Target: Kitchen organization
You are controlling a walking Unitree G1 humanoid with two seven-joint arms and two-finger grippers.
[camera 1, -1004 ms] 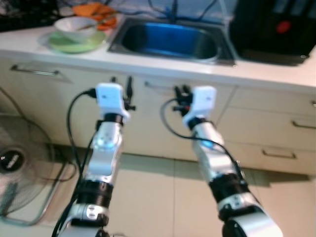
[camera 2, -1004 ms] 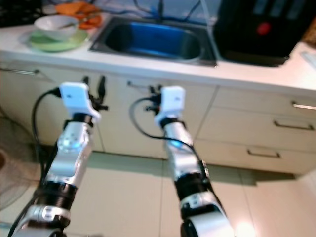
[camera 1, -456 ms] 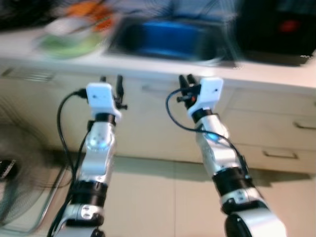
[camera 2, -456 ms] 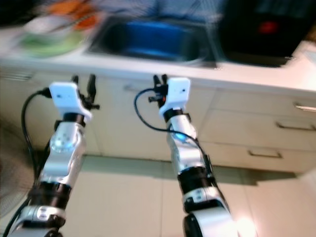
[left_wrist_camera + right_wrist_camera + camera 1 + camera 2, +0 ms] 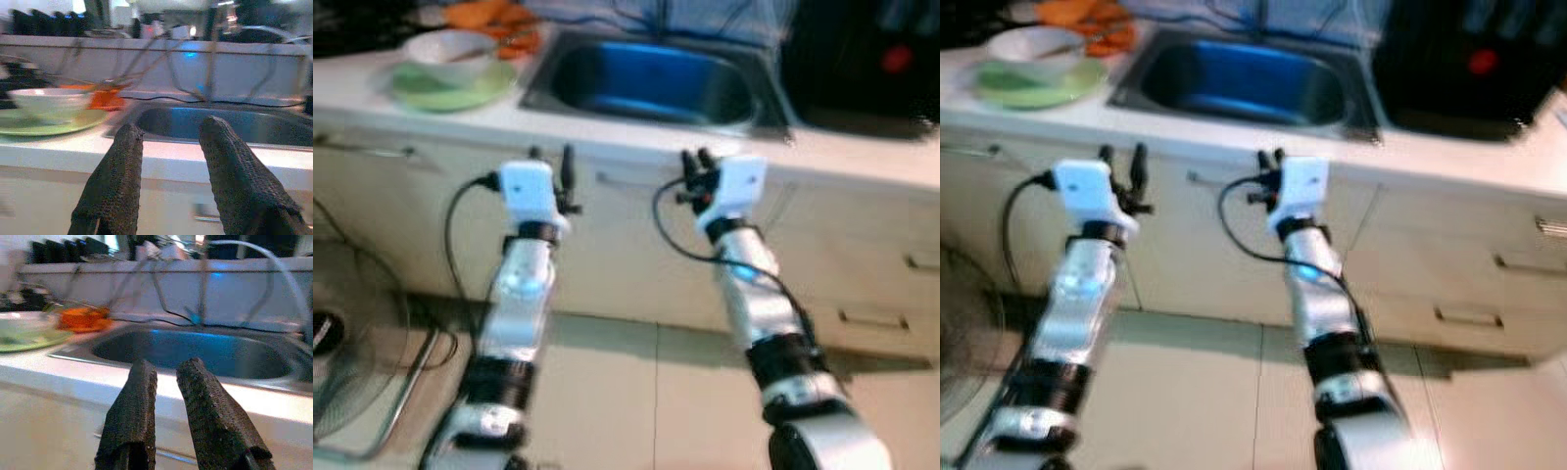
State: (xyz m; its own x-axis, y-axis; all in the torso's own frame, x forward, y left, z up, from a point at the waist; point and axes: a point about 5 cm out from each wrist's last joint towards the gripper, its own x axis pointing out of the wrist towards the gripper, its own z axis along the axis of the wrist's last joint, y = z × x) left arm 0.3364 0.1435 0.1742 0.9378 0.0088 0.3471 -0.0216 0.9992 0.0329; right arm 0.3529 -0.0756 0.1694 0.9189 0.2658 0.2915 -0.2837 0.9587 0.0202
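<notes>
A steel sink point(image 5: 651, 83) with a blue-lit basin is set in the white counter point(image 5: 607, 132). To its left a white bowl point(image 5: 450, 47) sits on a green plate point(image 5: 440, 90), with something orange point(image 5: 494, 20) behind. Both grippers are held up in front of the cabinet, just below the counter edge. My left gripper point(image 5: 551, 153) stands open and empty beneath the sink's left corner. My right gripper point(image 5: 697, 157) is below the sink's middle, its fingers point(image 5: 142, 382) a narrow gap apart with nothing between them.
A black appliance point(image 5: 871, 59) with a red spot stands on the counter right of the sink. Cabinet doors and drawers with handles point(image 5: 871, 318) face me. A floor fan point(image 5: 342, 362) stands at lower left. Cables run along the wall behind the sink.
The view swayed and blurred, then steadied. My right gripper rose and shifted right, closer to the counter edge. The left gripper stayed at about the same height.
</notes>
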